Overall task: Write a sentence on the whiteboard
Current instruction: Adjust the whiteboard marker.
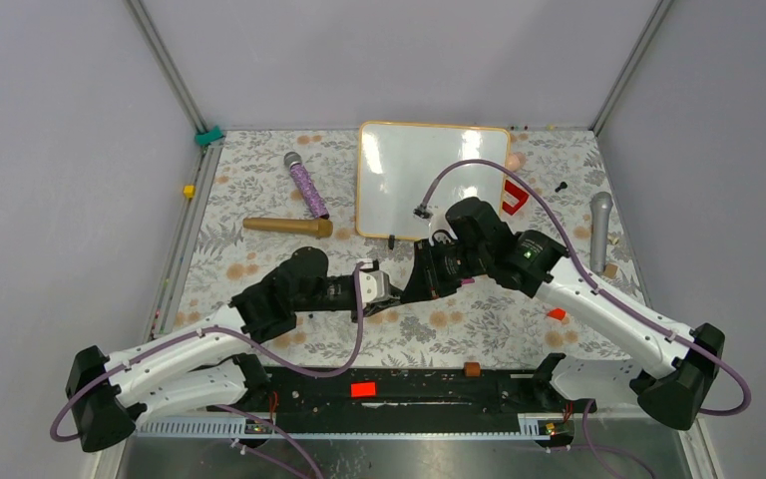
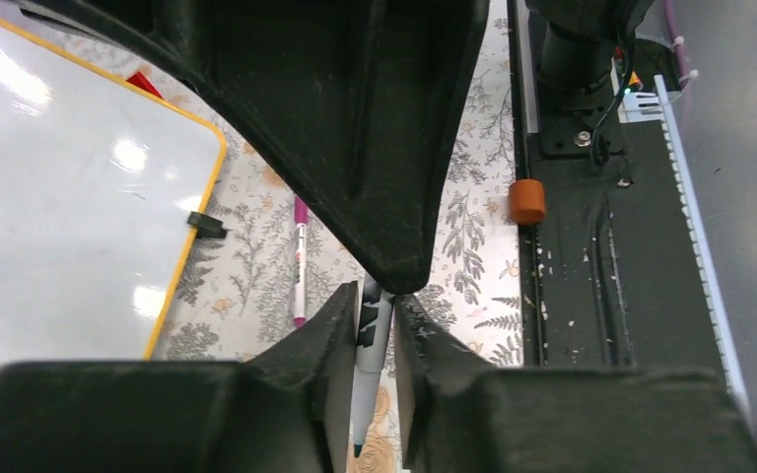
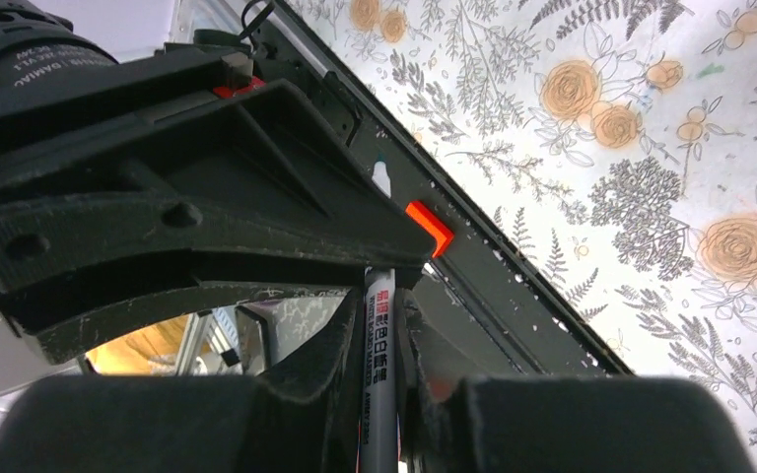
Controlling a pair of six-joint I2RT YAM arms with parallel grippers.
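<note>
Ok so both arms meet mid-counter (image 1: 249,190), just in front of the whiteboard (image 1: 389,170). My left claw (image 2: 375,307) is pinching a marker (image 2: 365,379), a pale grey barrel squeezed between the two fingers. The right claw (image 3: 379,315) is clamped on the same marker from the other end. On its wrist cam I can see printed text running down the barrel between the pads. So the two claws sit nose to nose with the marker bridging them. The marker is held well clear of the counter.

The whiteboard lies at the far side, a bit right of centre in the top view. Its face is plain white with glare spots, and a small black foot (image 2: 207,225) sticks out of the near edge. A pink pen (image 2: 299,261) lies on the counter near that edge.

Left of the board there's a purple mic (image 1: 306,187) and a tan mic (image 1: 289,227). A grey mic (image 1: 599,220) is off to the right, and a red piece (image 1: 514,197) sits just beside the board's right edge.
</note>
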